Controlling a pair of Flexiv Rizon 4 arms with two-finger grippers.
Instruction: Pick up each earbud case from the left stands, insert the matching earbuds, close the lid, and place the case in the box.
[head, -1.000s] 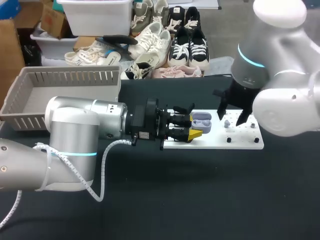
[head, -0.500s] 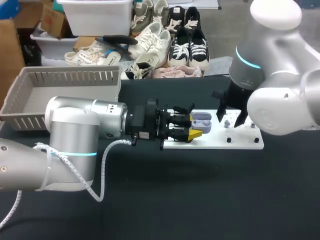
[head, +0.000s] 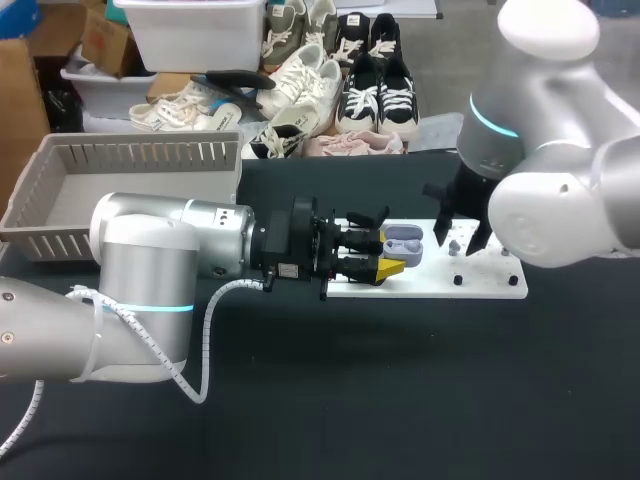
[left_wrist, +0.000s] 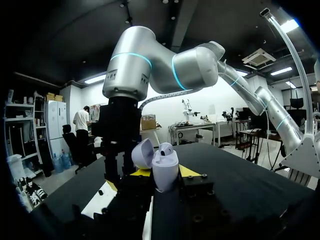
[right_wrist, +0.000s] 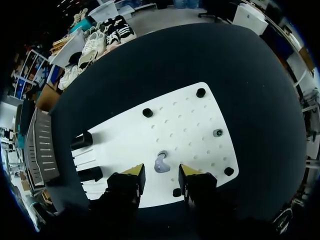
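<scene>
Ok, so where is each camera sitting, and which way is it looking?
Head view: above and behind the robot, looking down on the table; the left arm and right arm both show.
Left wrist view: on the left wrist, looking along the left claw, which grips the open earbud case, toward the right arm.
Right wrist view: on the right wrist, looking down past the open right claw at an earbud on the white board.
Shared: head and left wrist views both show the case.
</scene>
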